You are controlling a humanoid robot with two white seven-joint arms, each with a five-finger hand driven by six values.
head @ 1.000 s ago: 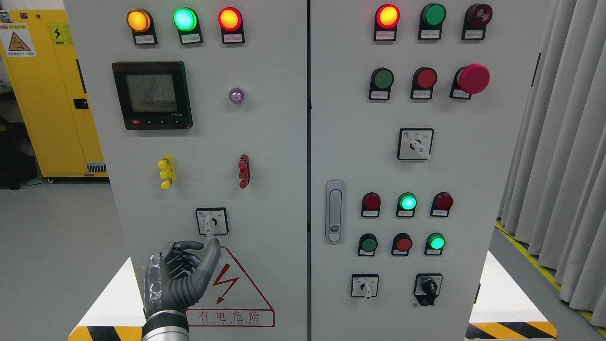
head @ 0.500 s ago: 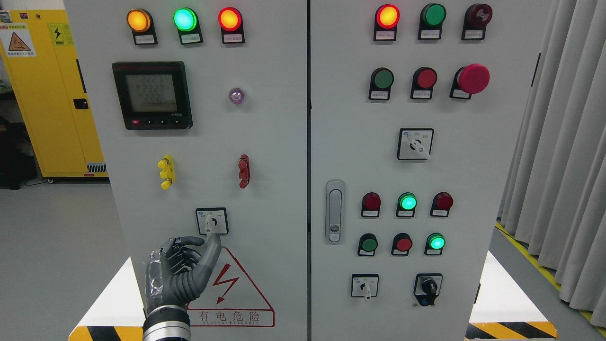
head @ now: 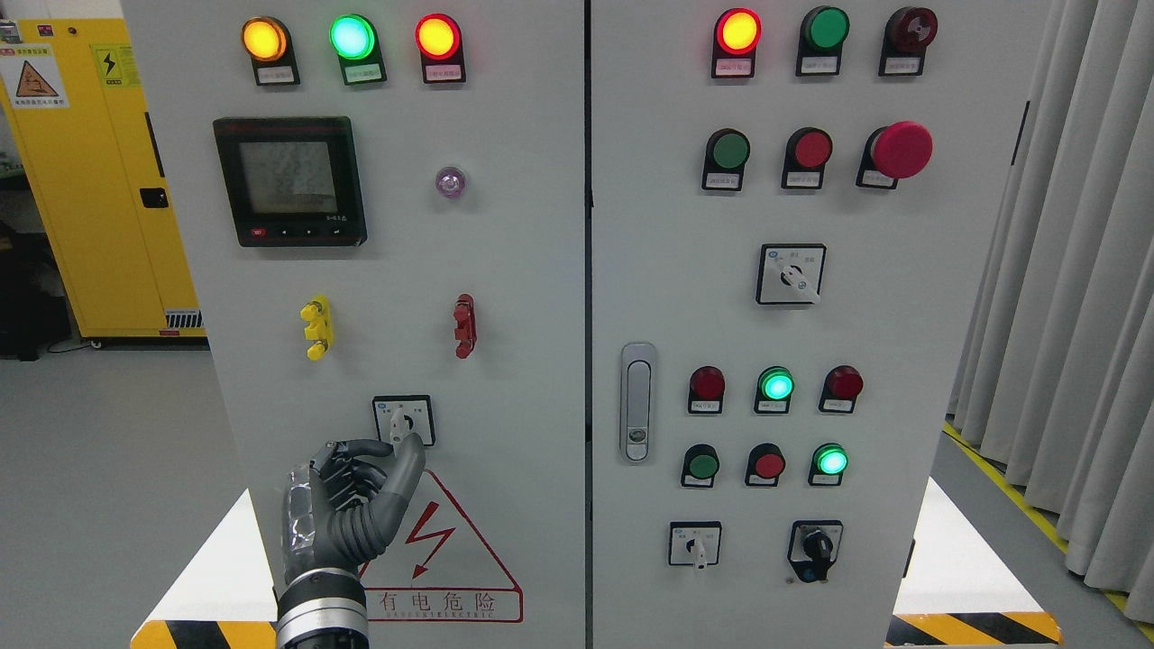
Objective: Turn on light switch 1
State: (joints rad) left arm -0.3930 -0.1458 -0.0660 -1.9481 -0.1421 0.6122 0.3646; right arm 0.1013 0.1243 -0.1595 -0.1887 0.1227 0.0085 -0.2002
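Now left hand (head: 347, 505) at rotary switch (head: 403, 421)

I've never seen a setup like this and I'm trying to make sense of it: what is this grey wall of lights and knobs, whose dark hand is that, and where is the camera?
The camera sits on a humanoid robot's head, facing a grey electrical cabinet with indicator lamps, push buttons, a meter display and several rotary switches. The dark hand is the robot's left hand, entering from the lower left. Its fingers are curled, holding nothing, with the thumb raised to the lower edge of the rotary switch above the red warning triangle. The right hand isn't visible.
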